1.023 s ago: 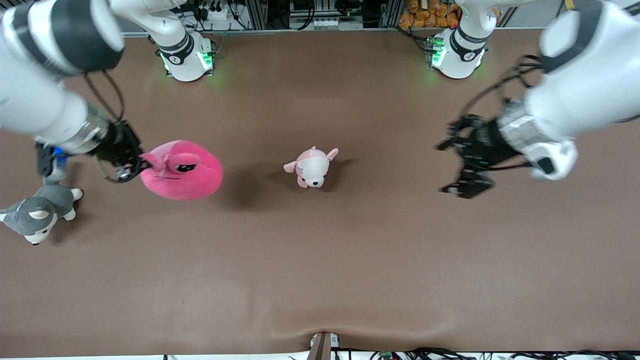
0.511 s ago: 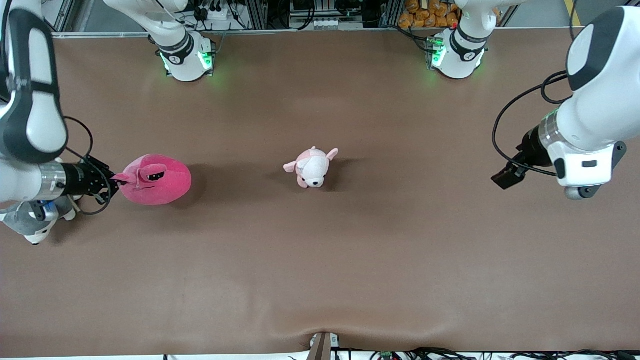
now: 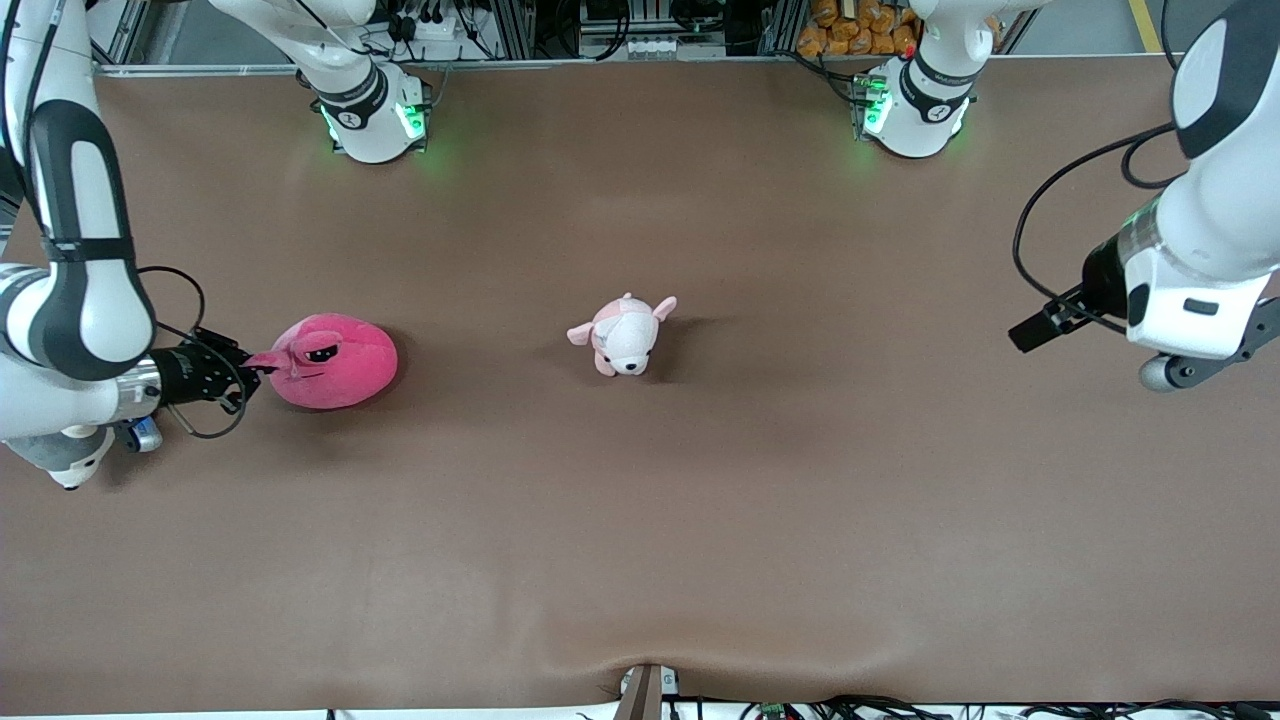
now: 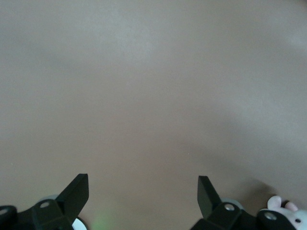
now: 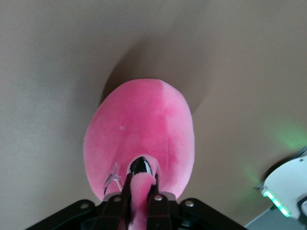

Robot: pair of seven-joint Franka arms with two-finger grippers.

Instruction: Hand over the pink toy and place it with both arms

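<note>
Hot-pink round plush toy (image 3: 335, 361) rests, pinched by its flap in the right gripper (image 3: 243, 366), on the right arm's end of the brown table (image 3: 640, 520). Left gripper (image 4: 143, 191) waits spread wide, toward its own end.

White arms (image 3: 70, 300) w/ black joints, cables, seemingly black hands.

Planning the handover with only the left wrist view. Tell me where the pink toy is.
Observer: The pink toy is at the right arm's end of the table.
Operator: Report who holds it.
Observer: The right gripper is shut on a flap sticking out of its side.
Operator: Name what lies between it and my arm.
Observer: A pink-and-white puppy plush lies mid-table. The left gripper is open over bare table at the left arm's end.
</note>
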